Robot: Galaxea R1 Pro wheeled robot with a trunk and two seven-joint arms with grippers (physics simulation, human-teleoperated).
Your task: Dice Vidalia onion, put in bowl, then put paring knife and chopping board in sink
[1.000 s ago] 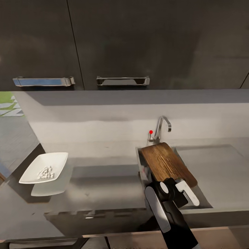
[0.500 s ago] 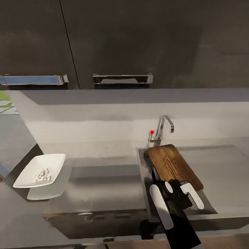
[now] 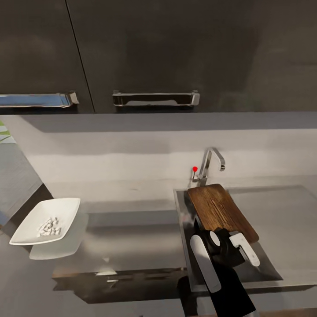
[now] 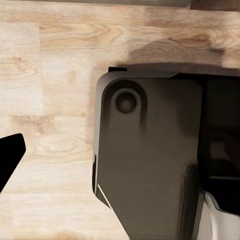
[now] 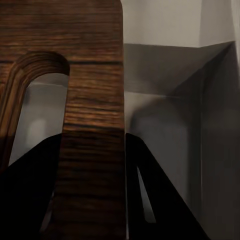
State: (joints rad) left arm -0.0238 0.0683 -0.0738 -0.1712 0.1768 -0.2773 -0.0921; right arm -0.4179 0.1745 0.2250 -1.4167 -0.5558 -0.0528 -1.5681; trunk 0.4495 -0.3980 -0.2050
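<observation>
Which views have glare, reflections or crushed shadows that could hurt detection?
Head view: glossy countertop mirrors the bowl; cabinet handles glint; image soft. Right wrist view: gripper fingers are near-black silhouettes beside the chopping board, sink dim and unevenly lit. Left wrist view: flat light, soft shadow on wood floor.

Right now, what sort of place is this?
A kitchen, by the look of it: a sink with a chrome tap set in a grey countertop, dark cabinets above, and the right gripper holding a chopping board over the basin.
</observation>
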